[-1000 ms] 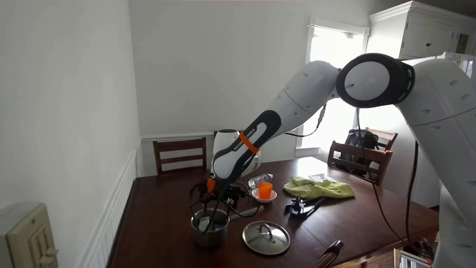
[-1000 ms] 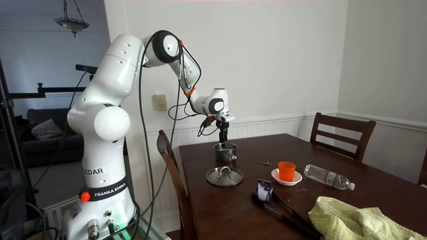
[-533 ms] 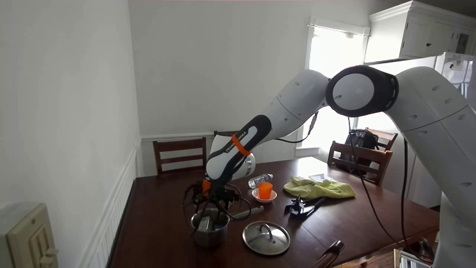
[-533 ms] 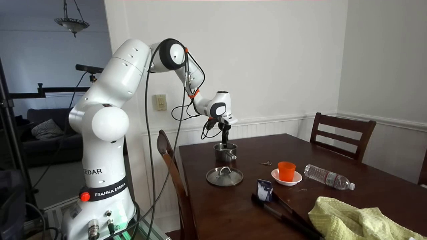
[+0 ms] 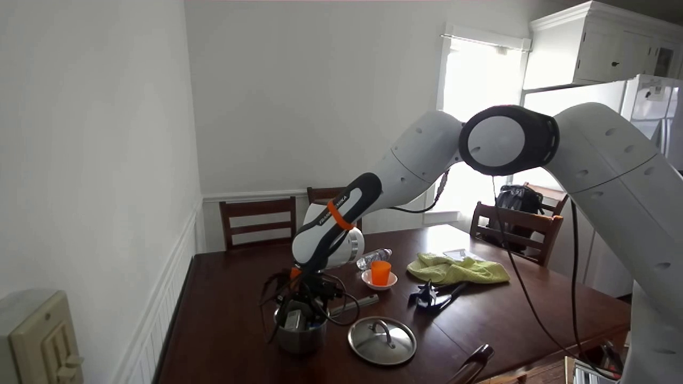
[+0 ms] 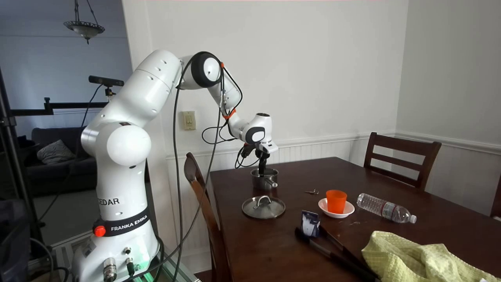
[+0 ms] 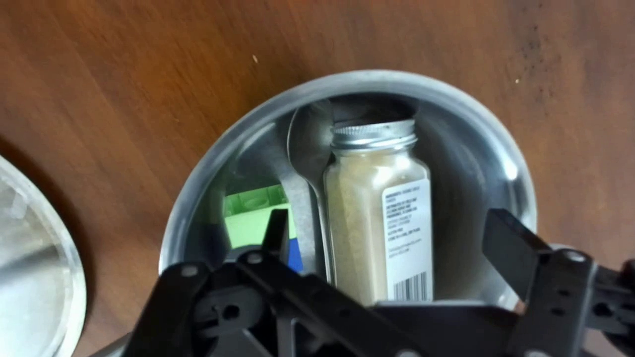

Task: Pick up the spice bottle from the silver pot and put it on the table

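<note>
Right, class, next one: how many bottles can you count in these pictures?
2: the spice bottle inside the pot, and the plastic bottle lying on its side on the table near the cup. The gripper hides part of the pot's inside, so more could be there.

From here I see a round, polished silver-metal pot (image 7: 377,82), a smooth, clear, flat-sided glassy spice bottle (image 7: 364,213) and a glossy dark brown wooden table (image 5: 229,320).

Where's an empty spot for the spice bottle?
The table is bare between the silver pot and far chair, and between the lid, black utensil and near chair. It's crowded around the orange cup, plastic bottle and yellow cloth.
</note>
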You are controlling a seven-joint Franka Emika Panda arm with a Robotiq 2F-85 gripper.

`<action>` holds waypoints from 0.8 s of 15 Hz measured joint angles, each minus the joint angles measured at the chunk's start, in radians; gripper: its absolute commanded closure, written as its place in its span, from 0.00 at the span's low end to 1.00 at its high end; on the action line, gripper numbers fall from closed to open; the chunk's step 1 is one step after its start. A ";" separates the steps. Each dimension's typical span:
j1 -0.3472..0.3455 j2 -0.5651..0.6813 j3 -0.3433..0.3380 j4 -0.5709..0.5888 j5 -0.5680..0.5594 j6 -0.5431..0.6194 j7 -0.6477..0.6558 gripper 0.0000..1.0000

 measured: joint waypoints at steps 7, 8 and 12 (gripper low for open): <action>-0.015 0.010 0.002 0.000 0.043 0.000 -0.034 0.07; -0.015 0.016 0.002 0.000 0.043 0.000 -0.034 0.08; -0.013 0.038 0.005 0.022 0.044 0.003 -0.034 0.13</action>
